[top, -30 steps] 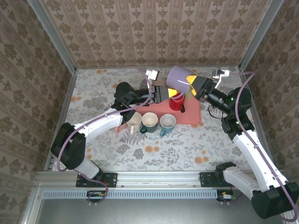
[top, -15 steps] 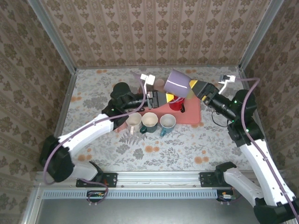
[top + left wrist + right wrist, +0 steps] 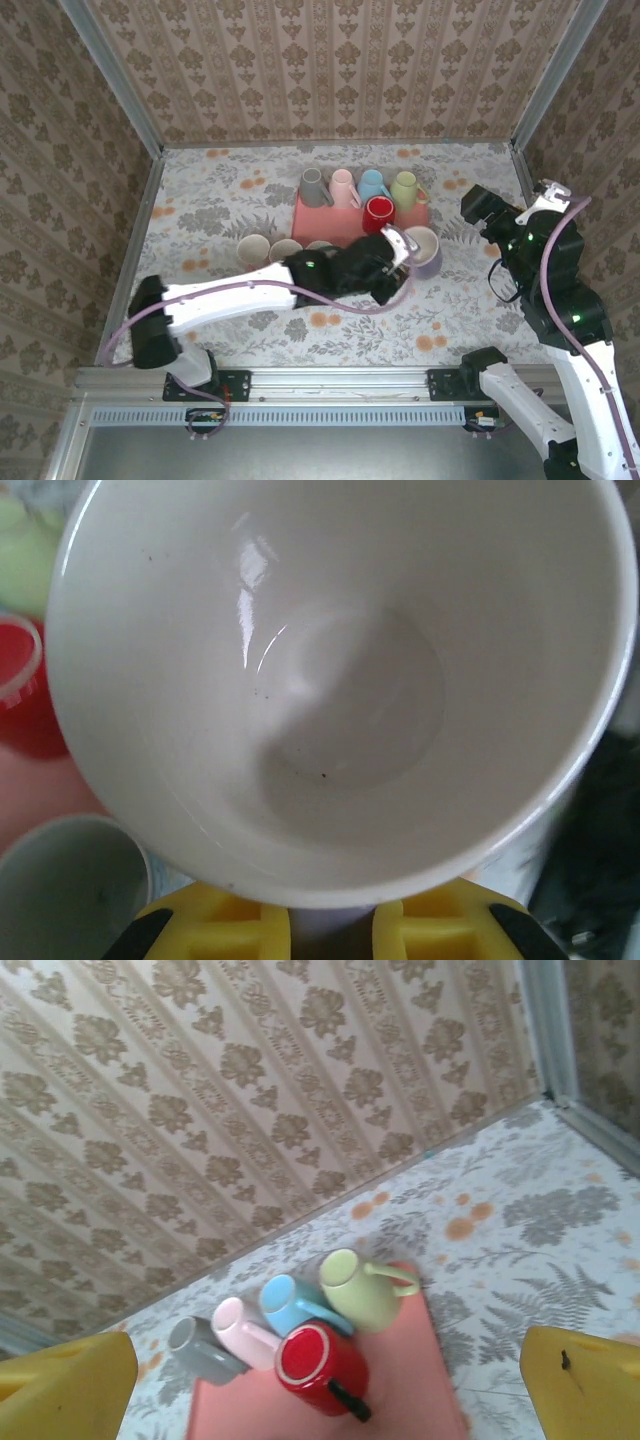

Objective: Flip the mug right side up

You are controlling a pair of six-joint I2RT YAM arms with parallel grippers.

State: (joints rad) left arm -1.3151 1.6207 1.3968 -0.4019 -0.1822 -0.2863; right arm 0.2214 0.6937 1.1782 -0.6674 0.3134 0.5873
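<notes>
The lavender mug [image 3: 424,248] stands mouth up just beside the near right corner of the pink tray [image 3: 340,226], lilac on the outside and glossy white within, though from above I cannot tell whether its base rests on the table [image 3: 200,200]. The left gripper [image 3: 400,250] reaches it from the tray's near side and is clamped on its handle. The left wrist view shows that grip closely: the two yellow fingers [image 3: 220,930] pinch the lavender handle at the bottom of the frame, and the mug's [image 3: 340,700] white bowl carries a few dark specks and bright highlights that the overhead view does not resolve. It also catches the red mug [image 3: 20,690] and a pale mug [image 3: 70,890] past the rim. The right gripper [image 3: 477,207] hangs to the right of the tray, well apart from the lavender mug; its wrist view has the yellow fingers [image 3: 585,1380] spread to the frame's opposite edges with nothing between them. That view shows the tray [image 3: 425,1380] from the side, with the grey mug [image 3: 195,1345], pink mug [image 3: 238,1325], blue mug [image 3: 290,1305] and green mug [image 3: 352,1290] in a row along its far edge and the red mug [image 3: 318,1360] in front. Only the overhead view shows three mugs [image 3: 250,248] beside the tray's near left corner.
</notes>
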